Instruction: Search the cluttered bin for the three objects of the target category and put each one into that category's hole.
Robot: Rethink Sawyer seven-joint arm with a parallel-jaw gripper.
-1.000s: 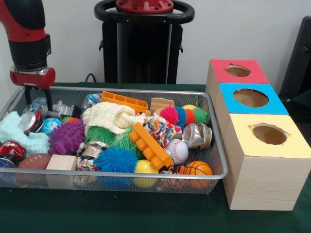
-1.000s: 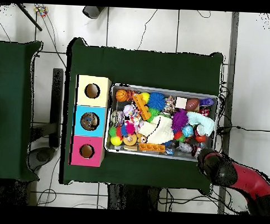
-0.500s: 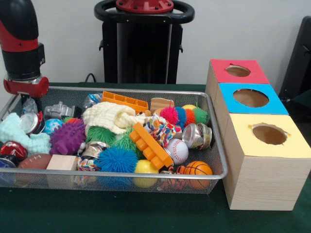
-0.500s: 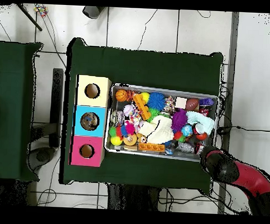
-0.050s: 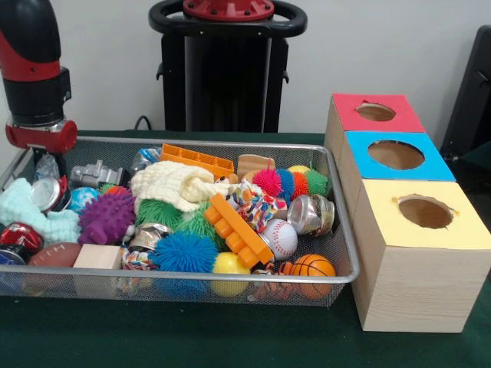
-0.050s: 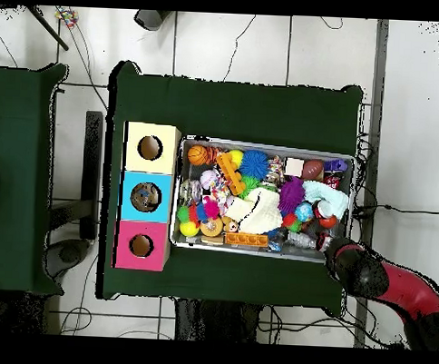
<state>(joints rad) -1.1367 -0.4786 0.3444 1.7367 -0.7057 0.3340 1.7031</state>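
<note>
My gripper [image 5: 41,156] hangs over the far left corner of the wire mesh bin [image 5: 192,144], just above a silver can [image 5: 47,192] and a light teal cloth [image 5: 31,212]. A clear crumpled plastic item shows between its fingers. In the overhead view only the red and black arm [image 6: 357,272] shows, at the bin's [image 6: 261,143] lower right corner. The bin holds a baseball [image 5: 281,238], a basketball [image 5: 313,267], a football [image 5: 54,254], spiky balls in blue [image 5: 182,251] and purple [image 5: 106,217], an orange brick [image 5: 238,230] and a cream cloth [image 5: 175,184].
Three boxes, each with a round hole on top, stand in a row to the right of the bin: red [image 5: 376,113], blue [image 5: 395,155] and yellow [image 5: 424,212]. A wooden block [image 5: 97,257] and a crushed red can [image 5: 19,236] lie at the bin's near left.
Over the last second the gripper has shifted left and slightly down, toward the bin's corner. It has hardly moved in the last half second. The objects in the bin lie as before.
</note>
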